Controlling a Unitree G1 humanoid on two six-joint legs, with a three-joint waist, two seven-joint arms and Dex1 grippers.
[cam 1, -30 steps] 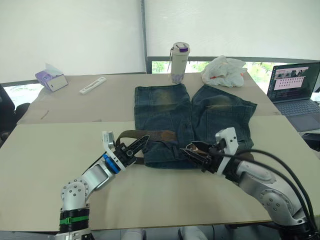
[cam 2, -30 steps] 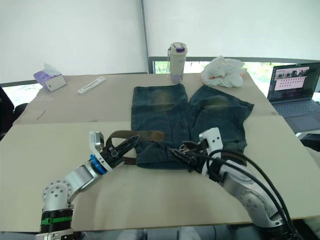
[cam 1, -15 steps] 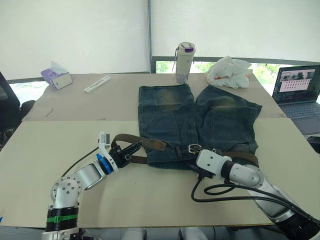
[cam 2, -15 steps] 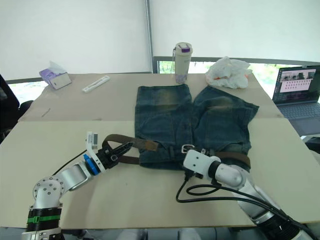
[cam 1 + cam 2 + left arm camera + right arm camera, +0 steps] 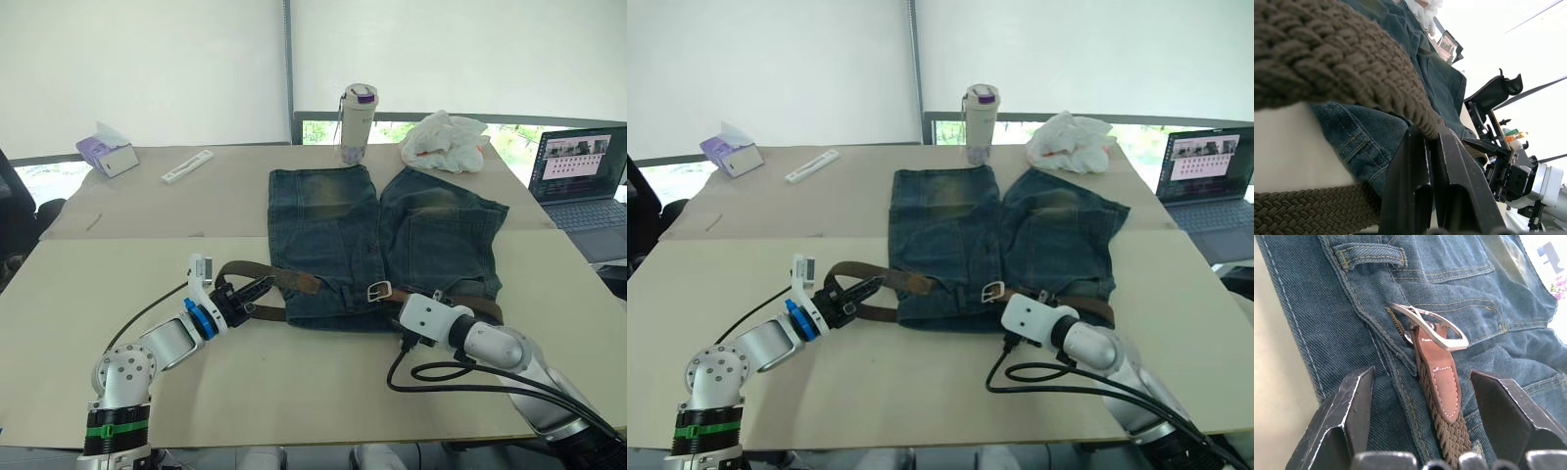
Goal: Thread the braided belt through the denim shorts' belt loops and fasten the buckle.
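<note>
The denim shorts (image 5: 392, 235) lie flat on the table, waistband toward me. The braided belt (image 5: 284, 279) loops off the waistband's left end and shows again at its right end (image 5: 480, 304). My left gripper (image 5: 257, 290) sits inside that left loop, shut on the strap; in the left wrist view its fingers (image 5: 1415, 196) pinch the braid's edge. The silver buckle (image 5: 1432, 328) rests on the waistband with its leather tab below a belt loop (image 5: 1369, 255). My right gripper (image 5: 1420, 374) is open, one finger either side of the tab, touching nothing.
At the table's far side stand a drink bottle (image 5: 358, 122), a crumpled white bag (image 5: 446, 140), a tissue box (image 5: 106, 155) and a flat white stick (image 5: 186, 166). A laptop (image 5: 578, 171) is at the right. A black cable (image 5: 441, 372) loops near my right wrist.
My right gripper has come down around the buckle end, which now lies on the waistband, and the arm has dropped lower. My left gripper has sunk toward the table with the strap.
</note>
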